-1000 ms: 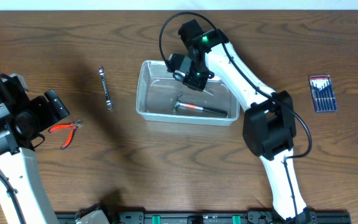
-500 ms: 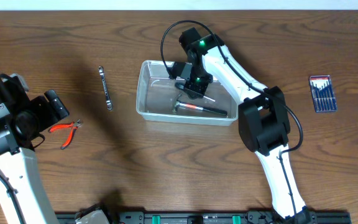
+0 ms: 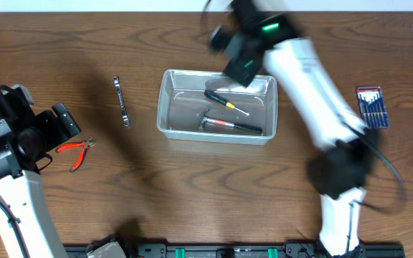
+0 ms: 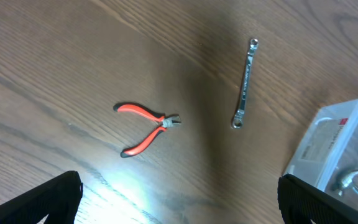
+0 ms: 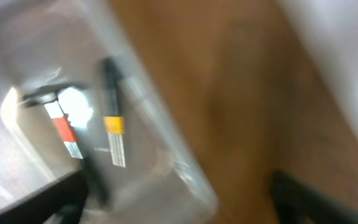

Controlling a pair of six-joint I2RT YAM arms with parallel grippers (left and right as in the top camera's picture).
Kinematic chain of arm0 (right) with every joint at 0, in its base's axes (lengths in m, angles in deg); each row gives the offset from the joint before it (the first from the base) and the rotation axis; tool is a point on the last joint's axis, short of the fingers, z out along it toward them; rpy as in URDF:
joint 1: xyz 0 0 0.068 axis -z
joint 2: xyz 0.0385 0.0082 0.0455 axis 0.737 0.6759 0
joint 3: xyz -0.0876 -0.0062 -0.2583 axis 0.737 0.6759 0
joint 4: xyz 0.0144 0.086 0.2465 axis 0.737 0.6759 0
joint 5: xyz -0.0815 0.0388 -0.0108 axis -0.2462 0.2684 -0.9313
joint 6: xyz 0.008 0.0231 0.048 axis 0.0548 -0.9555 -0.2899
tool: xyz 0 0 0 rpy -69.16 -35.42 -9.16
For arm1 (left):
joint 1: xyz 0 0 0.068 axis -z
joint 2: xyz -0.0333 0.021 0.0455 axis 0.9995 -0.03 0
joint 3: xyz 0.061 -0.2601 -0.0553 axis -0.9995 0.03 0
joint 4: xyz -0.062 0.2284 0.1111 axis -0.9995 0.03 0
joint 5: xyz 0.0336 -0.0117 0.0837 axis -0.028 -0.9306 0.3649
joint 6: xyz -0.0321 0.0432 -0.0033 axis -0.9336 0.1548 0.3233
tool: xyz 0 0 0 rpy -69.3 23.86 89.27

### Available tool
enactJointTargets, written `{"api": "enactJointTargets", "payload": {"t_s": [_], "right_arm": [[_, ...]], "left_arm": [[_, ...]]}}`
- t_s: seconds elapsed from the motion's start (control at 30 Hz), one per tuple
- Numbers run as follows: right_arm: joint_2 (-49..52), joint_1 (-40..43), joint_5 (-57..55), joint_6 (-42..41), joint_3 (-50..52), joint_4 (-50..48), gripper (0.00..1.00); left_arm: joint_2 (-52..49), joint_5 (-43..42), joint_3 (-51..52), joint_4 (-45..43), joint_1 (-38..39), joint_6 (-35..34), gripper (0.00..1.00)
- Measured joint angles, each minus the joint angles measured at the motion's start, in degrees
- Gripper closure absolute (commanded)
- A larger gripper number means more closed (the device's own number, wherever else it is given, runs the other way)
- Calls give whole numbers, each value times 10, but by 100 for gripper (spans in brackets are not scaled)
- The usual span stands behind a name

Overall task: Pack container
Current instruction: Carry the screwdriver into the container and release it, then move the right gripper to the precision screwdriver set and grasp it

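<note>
Overhead view: the left fingers (image 4: 42, 200) are spread as wide as they go with nothing between them, hanging over bare wood at the left end of the worktop (image 3: 192, 193), touching nothing. Just beside them lie small pliers (image 3: 77, 152) with red handles, and a little farther toward the middle lies a slim silver wrench (image 3: 122, 102), pointing away from the robot. The right fingers (image 5: 319, 198) also stand far apart and hold nothing. From above, that arm is a blur over the far right corner of the container (image 3: 165, 107), well clear of the rim. The worktop is dark brown wood with a strong grain, and a pale strip runs along its far edge. Out to the right, well apart from everything else, is a flat pack of small screwdrivers (image 3: 372, 107) with blue handles. The container sits in the middle of the worktop, long side toward the robot, and its floor looks grey. Two tools lie in it: a short black-handled tool with a yellow band (image 3: 224, 100) lies on a slant in the far half. A longer tool with a red band (image 3: 231, 125) lies along the near wall. The two lie close together, and the right wrist view is too smeared to show whether they touch.
</note>
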Motion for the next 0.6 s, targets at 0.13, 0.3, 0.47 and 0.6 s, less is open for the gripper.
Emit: {"api": "enactJointTargets", "payload": {"t_s": [0.13, 0.3, 0.47, 0.6], "right_arm": [[-91, 158, -14, -59, -26, 24, 1], [-80, 336, -33, -87, -24, 58, 1], [-5, 420, -23, -88, -17, 84, 1], [55, 444, -20, -88, -15, 84, 1]], "left_arm": [[10, -2, 0, -1, 0, 0, 2], [24, -4, 0, 0, 0, 0, 2], [26, -4, 0, 0, 0, 0, 2], [26, -4, 0, 0, 0, 0, 2]]}}
